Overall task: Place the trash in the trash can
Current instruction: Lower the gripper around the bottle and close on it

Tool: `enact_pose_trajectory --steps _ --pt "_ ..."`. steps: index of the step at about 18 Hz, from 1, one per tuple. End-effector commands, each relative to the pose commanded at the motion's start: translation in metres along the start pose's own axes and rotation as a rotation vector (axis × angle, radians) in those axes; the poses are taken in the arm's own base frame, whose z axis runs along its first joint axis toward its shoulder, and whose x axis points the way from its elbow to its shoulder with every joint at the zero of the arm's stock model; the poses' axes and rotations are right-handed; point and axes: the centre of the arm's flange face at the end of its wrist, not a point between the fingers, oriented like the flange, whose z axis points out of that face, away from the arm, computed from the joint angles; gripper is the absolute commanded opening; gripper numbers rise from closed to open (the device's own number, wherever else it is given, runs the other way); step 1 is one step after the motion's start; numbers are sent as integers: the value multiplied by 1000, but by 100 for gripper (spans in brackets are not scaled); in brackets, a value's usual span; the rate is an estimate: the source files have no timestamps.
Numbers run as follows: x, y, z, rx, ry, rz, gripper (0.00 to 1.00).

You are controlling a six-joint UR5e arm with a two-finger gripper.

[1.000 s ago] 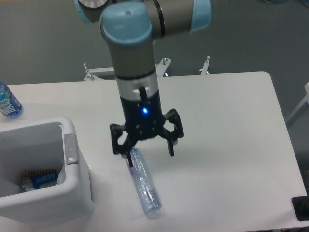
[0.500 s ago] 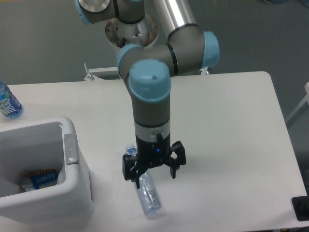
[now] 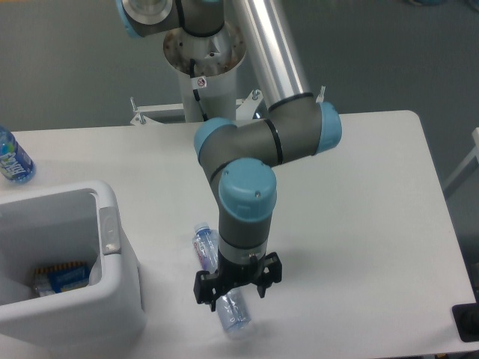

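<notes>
Jaws [image 3: 237, 288] spread wide, lowered over crushed plastic bottle [image 3: 221, 293]; one finger seen on each side of bottle, nothing gripped; contact cannot be told. Bottle lies flat on white surface [image 3: 359, 224], lower centre of frame, cap end toward upper left, middle hidden by wrist. Trash can [image 3: 112, 254] stands at lower left, just beside bottle, not touching; blue-and-orange package visible inside. Blue-labelled water bottle [image 3: 13, 158] located at left edge, well apart.

Grey arm [image 3: 247, 146] with light-blue caps, black fingers [image 3: 203, 288], clear blue-tinted bottle [image 3: 217, 280], white trash can [image 3: 112, 247], white table [image 3: 359, 209].
</notes>
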Motion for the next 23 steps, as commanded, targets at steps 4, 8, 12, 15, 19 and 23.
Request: enact_pose_trajectory --steps 4,8,12,15,19,23 --pt "-3 -1 27 -29 -4 -4 100" --pt "-6 1 50 -55 -44 0 100" --pt "-2 1 61 -66 -48 6 100" --pt "-2 2 65 -72 -49 7 100" --pt "3 2 82 -88 -79 20 100" --pt "6 3 88 -94 -84 26 100"
